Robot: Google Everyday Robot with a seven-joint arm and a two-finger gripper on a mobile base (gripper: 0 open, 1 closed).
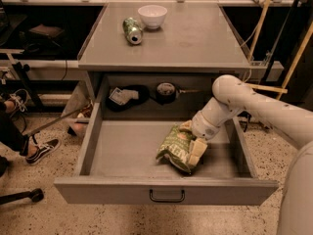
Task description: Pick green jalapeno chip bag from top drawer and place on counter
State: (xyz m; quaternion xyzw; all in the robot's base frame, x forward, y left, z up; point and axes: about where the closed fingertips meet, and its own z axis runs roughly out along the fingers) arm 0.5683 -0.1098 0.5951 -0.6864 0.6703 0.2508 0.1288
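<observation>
The green jalapeno chip bag (175, 149) is crinkled green foil with white lettering. It lies tilted in the right middle of the open top drawer (127, 153). My gripper (191, 145) reaches down into the drawer from the right and is on the bag's right side, with one cream finger (197, 152) against it. The grey counter (195, 38) is above the drawer, at the back of the view. The drawer's dark loop handle (167, 196) is at the centre of its front.
On the counter stand a white bowl (152, 16) and a green soda can (132, 30) lying on its side, both at the back left. Behind the drawer, inside the cabinet, lie a black bag (124, 96) and a dark round object (166, 90). A person's shoe (41, 150) is on the floor at left.
</observation>
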